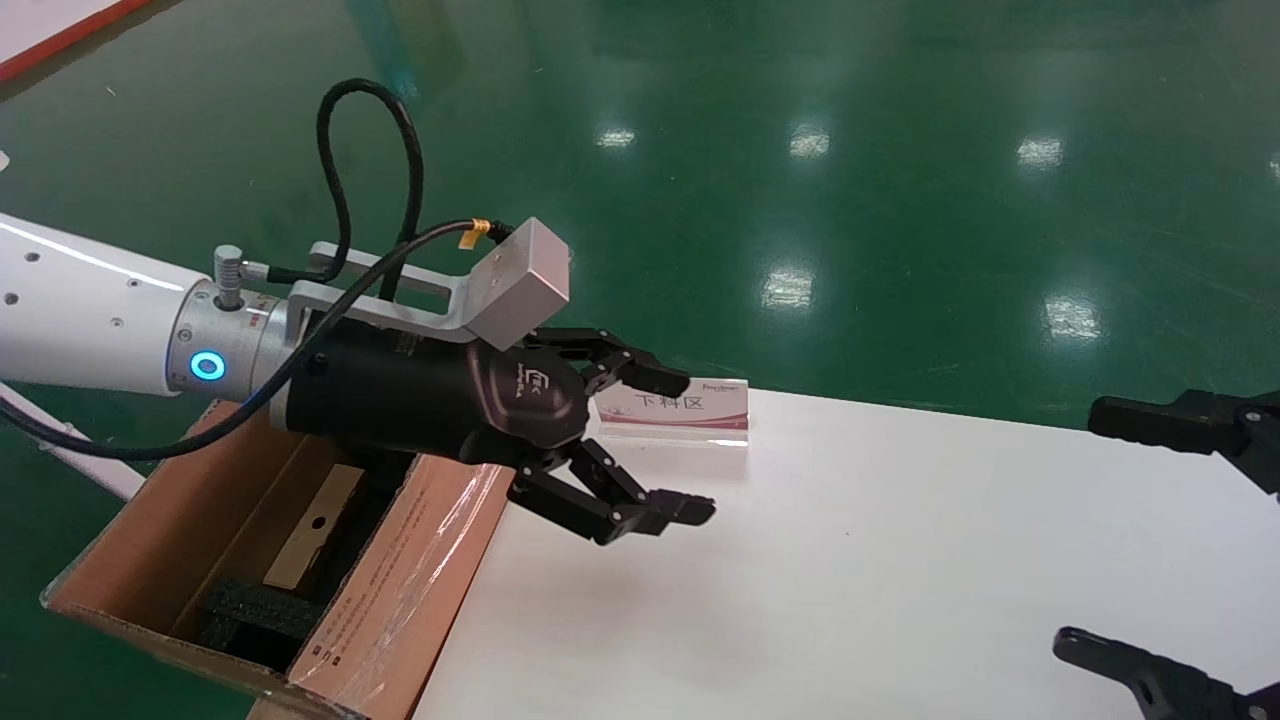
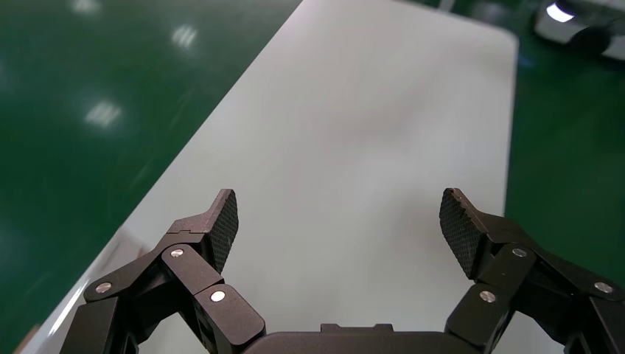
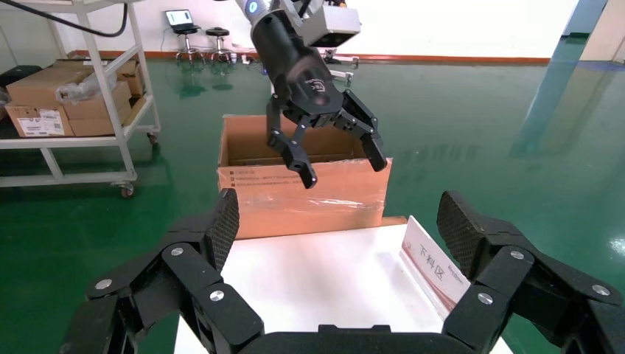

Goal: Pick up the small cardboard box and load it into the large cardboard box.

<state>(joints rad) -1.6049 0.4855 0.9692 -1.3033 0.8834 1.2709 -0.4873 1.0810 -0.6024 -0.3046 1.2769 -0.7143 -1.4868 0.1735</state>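
Note:
The large cardboard box (image 1: 400, 580) stands open at the table's left end, its near flap glossy with tape; it also shows in the right wrist view (image 3: 302, 192). Inside it, the small cardboard box (image 1: 310, 530) shows a tan panel with a round hole and lies against black foam (image 1: 250, 610). My left gripper (image 1: 685, 445) hovers just past the box's flap over the white table (image 2: 354, 110), open and empty (image 2: 339, 221). My right gripper (image 1: 1078, 528) is at the table's right end, open with nothing in it (image 3: 335, 228).
A small upright sign card (image 1: 675, 410) stands on the table's far edge beside the left gripper. Green floor surrounds the table. In the right wrist view, a cart (image 3: 74, 96) with cartons stands far behind.

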